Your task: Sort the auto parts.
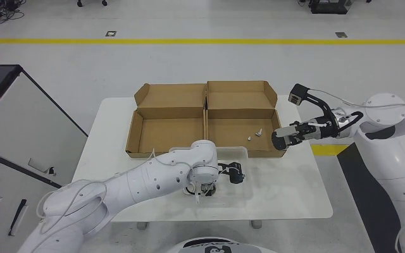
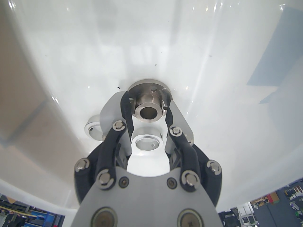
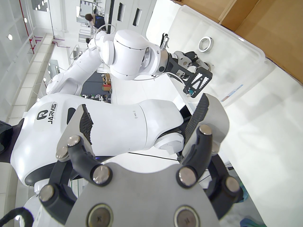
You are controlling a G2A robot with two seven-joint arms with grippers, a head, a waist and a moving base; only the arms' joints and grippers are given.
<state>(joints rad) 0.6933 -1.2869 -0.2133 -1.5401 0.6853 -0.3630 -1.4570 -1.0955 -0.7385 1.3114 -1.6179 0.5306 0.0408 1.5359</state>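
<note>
A white table carries a clear bin nearest me. Inside the bin my left gripper points down. Its pads are still closing on the neck of a flanged metal hub, which stands upright on the bin floor with its bore toward my wrist. Two silver rings lie just beside it, so I judge a straight lift safest. Beyond the bin sit two open cardboard boxes. My right gripper, spread and empty, hangs off the bin's far right corner.
</note>
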